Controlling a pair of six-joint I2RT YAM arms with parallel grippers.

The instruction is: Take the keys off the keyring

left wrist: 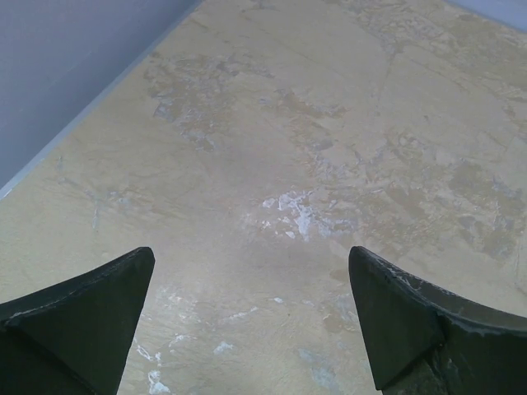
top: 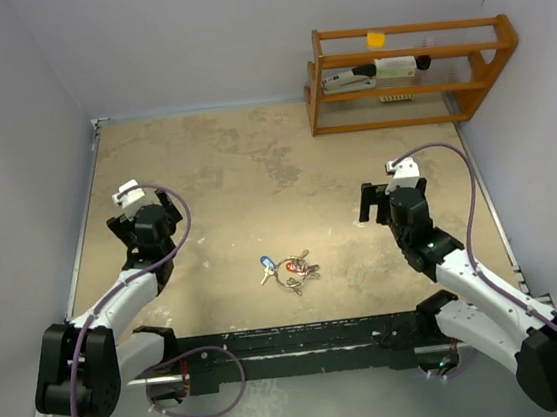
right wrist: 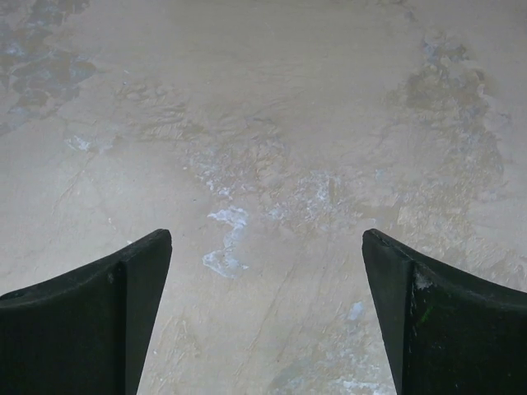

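You will find the keys bunched low of centre in the overhead view, lying flat on the tabletop. The blue-headed key is on the bunch's left edge and the red-headed key is in the middle. The plain silver keys fan out to the right. The keyring shows as a thin silver loop among them. At this size you cannot tell which keys are threaded on it. Neither tool touches the bunch, and neither wrist view shows it. The left tool sits well apart, toward the left of the overhead frame. Its two dark fingers are spread wide over bare mottled tabletop with nothing between them. A pale wall runs across the upper left of that wrist view. The right tool sits well apart on the right of the overhead frame. It is likewise spread wide and empty, above scuffed tabletop with whitish marks. The bunch lies roughly between the two arms, nearer the bottom of the frame than either tool. In the upper right of the overhead view a wooden rack stands against the back wall. It holds a few small items too indistinct to identify.
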